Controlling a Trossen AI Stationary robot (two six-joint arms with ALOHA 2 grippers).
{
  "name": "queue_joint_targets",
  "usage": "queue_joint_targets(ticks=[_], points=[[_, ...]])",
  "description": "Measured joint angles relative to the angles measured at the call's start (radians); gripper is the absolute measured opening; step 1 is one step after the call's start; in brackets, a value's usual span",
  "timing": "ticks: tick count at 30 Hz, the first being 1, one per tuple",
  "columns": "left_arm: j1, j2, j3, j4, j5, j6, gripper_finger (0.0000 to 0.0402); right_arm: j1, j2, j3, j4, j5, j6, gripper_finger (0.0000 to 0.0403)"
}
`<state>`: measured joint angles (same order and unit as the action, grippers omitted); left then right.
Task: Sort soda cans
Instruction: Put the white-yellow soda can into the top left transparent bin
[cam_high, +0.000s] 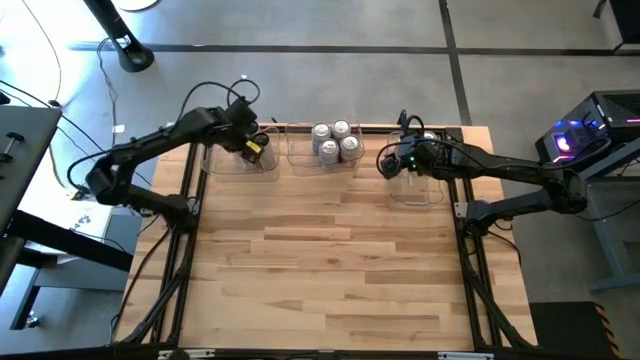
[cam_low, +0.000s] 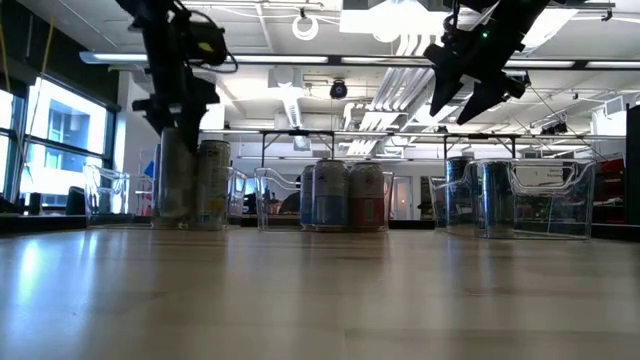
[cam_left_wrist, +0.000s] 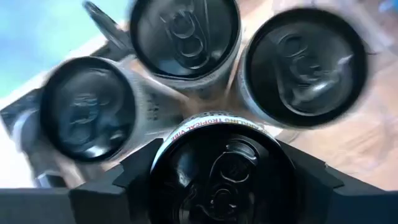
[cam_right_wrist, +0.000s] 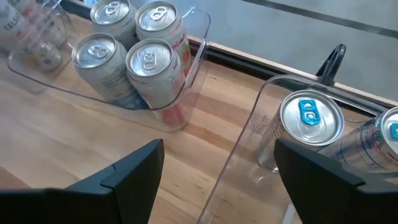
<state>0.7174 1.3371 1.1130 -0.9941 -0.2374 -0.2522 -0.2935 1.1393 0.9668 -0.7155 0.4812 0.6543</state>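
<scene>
**Left gripper clamped on a black-topped can over the left bin, right one hanging open**

Starting at the left gripper (cam_high: 251, 143): it's up at the far-left end of the table, over the left clear bin (cam_high: 218, 163). In the left wrist view its two dark fingers (cam_left_wrist: 124, 180) sit on either side of a black-topped can (cam_left_wrist: 221, 171), so it's closed around that one. Three more black-topped cans (cam_left_wrist: 183, 34) are packed tight right beside it, rims nearly touching, so there's hardly any wiggle room in there. From the low view the cans in that bin (cam_low: 195, 185) stand upright with the arm coming down from above.

The right gripper (cam_high: 392, 160) hangs above the near-left edge of the right clear bin (cam_high: 432, 196), fingers spread wide with nothing between them. Its wrist view shows a silver can with a blue tab (cam_right_wrist: 310, 121) standing inside that bin, close to the wall, and the edge of another can beside it.

Between the two arms is the middle clear bin (cam_high: 300, 158) with four silver cans (cam_high: 334, 141) in a tight two-by-two cluster, some with red or pink on the side (cam_right_wrist: 177, 59). They crowd one end, leaving the other end of that bin free.

The wooden table (cam_high: 320, 270) in front of all three bins is wide open.
</scene>
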Motion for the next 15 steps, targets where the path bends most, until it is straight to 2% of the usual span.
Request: queue_joint_targets(ticks=[8, 15], points=[[0.037, 0.068, -0.020, 0.039, 0.058, 0.026, 0.0243, 0.000, 0.000, 0.000, 0.009, -0.004, 0.023, 0.0300], [0.037, 0.048, -0.014, 0.056, 0.071, 0.074, 0.0352, 0.000, 0.000, 0.000, 0.010, -0.009, 0.045, 0.0300]])
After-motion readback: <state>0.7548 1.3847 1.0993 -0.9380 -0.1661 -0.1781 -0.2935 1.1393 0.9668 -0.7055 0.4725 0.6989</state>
